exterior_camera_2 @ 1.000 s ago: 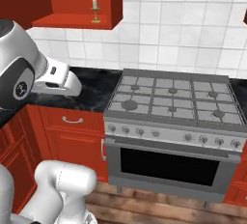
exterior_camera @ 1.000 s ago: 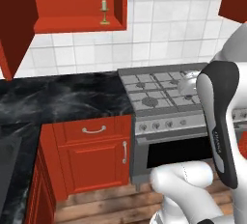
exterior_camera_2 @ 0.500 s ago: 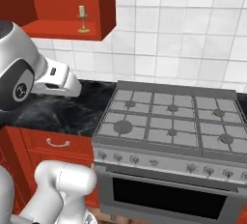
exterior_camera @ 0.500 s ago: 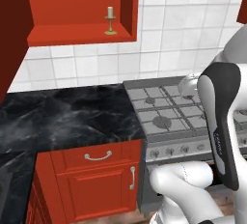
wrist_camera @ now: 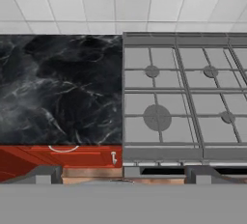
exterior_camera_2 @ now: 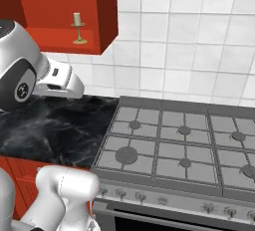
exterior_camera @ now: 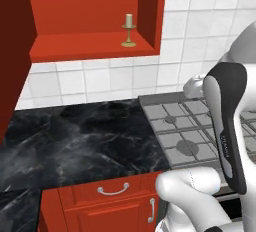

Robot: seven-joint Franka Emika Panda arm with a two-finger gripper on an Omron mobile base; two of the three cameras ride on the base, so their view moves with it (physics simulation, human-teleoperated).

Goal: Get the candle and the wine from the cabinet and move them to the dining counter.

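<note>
Closer now than half a second ago, your base has carried both base cameras toward the wall, so the whole scene has grown and shifted; the things themselves have not moved.

Nearest you, at the bottom of the hand view, the gripper [wrist_camera: 123, 174] looks down with its two dark finger tips [wrist_camera: 42, 174] set wide apart at the lower left and lower right; the jaws stand fully spread and have hold of nothing. Just above them in that view runs a red drawer front [wrist_camera: 62, 155] with a curved silver handle. In the left base view the same drawer front [exterior_camera: 112, 192] sits at the bottom centre.

Beyond that lies the black marble worktop [exterior_camera: 80, 143] with white veining, filling the left half of the hand view and the middle left of the left base view. Touching its right edge is the grey gas stove [exterior_camera_2: 174, 148], its burner grates spread across the centre and right of the right base view.

Behind both rises the white-tile backsplash [exterior_camera_2: 189, 51].

Farthest and highest, the red wall cabinet [exterior_camera: 95, 21] stands open in the upper left of the left base view. The candle [exterior_camera: 129, 30] stands upright in its brass candlestick on the cabinet's shelf, near the right wall; you see it too in the upper left of the right base view [exterior_camera_2: 77, 27]. You cannot make out the wine from these angles.
</note>
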